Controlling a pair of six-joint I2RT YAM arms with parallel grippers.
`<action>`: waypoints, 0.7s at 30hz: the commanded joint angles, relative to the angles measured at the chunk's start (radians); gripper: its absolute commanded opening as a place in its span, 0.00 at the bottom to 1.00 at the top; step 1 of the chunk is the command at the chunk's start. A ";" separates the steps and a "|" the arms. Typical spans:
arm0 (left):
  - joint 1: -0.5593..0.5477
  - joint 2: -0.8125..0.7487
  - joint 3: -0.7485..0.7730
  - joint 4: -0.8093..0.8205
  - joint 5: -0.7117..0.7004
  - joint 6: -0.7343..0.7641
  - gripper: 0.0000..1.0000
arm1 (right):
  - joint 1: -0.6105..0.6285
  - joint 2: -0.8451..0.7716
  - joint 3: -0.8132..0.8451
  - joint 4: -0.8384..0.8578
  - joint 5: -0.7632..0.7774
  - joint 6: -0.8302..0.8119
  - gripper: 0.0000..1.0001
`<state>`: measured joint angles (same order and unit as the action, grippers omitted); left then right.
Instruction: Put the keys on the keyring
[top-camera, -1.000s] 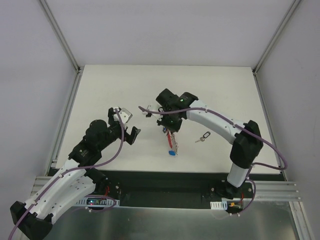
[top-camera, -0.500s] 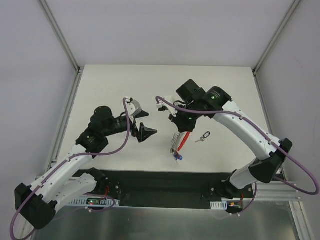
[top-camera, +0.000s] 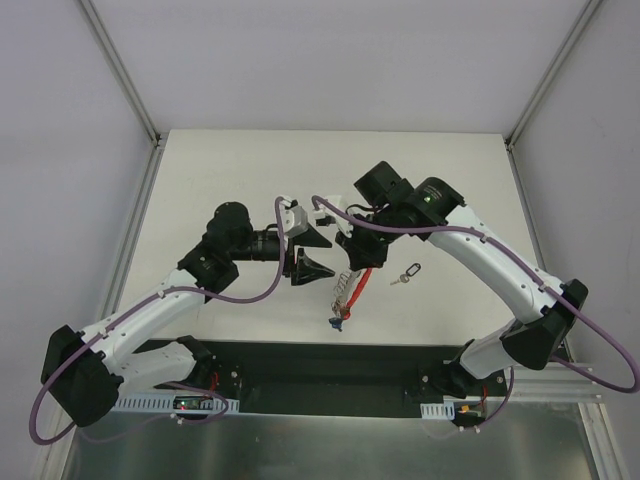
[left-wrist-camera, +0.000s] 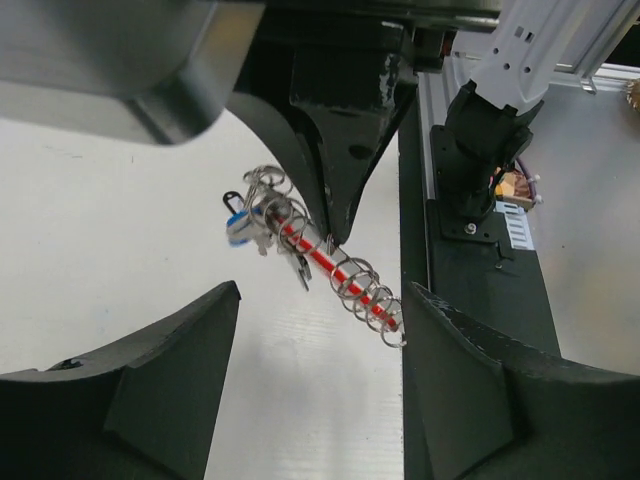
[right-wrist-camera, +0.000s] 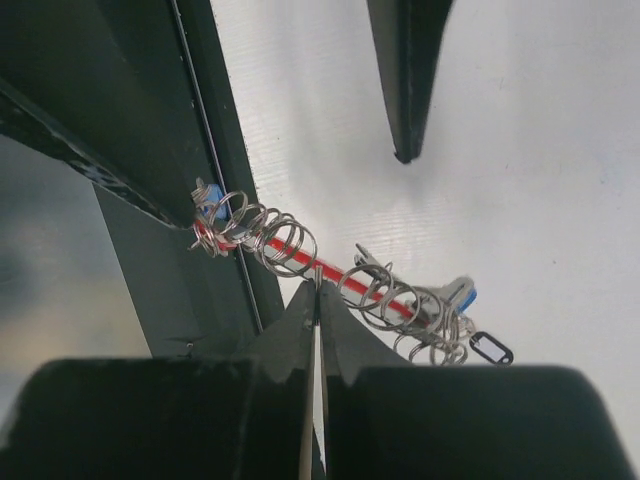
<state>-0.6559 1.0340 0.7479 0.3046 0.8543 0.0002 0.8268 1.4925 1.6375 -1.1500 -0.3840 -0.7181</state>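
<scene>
My right gripper (top-camera: 352, 252) is shut on the keyring (top-camera: 346, 288), a red strip threaded with several silvery rings that hangs slanted above the table. In the right wrist view the shut fingertips (right-wrist-camera: 318, 290) pinch one ring of the keyring (right-wrist-camera: 300, 258). A blue-headed key (top-camera: 338, 320) dangles at its low end. My left gripper (top-camera: 312, 253) stands open just left of it. In the left wrist view the keyring (left-wrist-camera: 335, 270) lies beyond the jaws (left-wrist-camera: 320, 300), its end close to the right finger (left-wrist-camera: 450, 340). A black-headed key (top-camera: 405, 274) lies on the table.
The white table (top-camera: 220, 180) is bounded by a metal frame with grey walls on three sides. The black base rail (top-camera: 330, 365) carrying both arm mounts runs along the near edge. Purple cables loop round both arms.
The left arm has swung right up to the keyring and its jaws have narrowed a little. The right arm raised the keyring, which now hangs above the table.
</scene>
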 joint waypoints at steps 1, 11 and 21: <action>-0.014 0.041 0.062 0.071 0.083 0.038 0.63 | -0.002 -0.046 -0.011 0.078 -0.085 -0.034 0.01; -0.016 0.112 0.090 0.079 0.098 0.008 0.38 | -0.002 -0.051 -0.042 0.157 -0.107 -0.057 0.01; -0.008 0.008 -0.034 0.033 -0.157 0.040 0.45 | -0.014 0.018 -0.122 0.217 -0.047 -0.023 0.01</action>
<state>-0.6613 1.1282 0.7792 0.3294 0.8516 0.0143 0.8158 1.4796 1.5517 -0.9764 -0.4503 -0.7467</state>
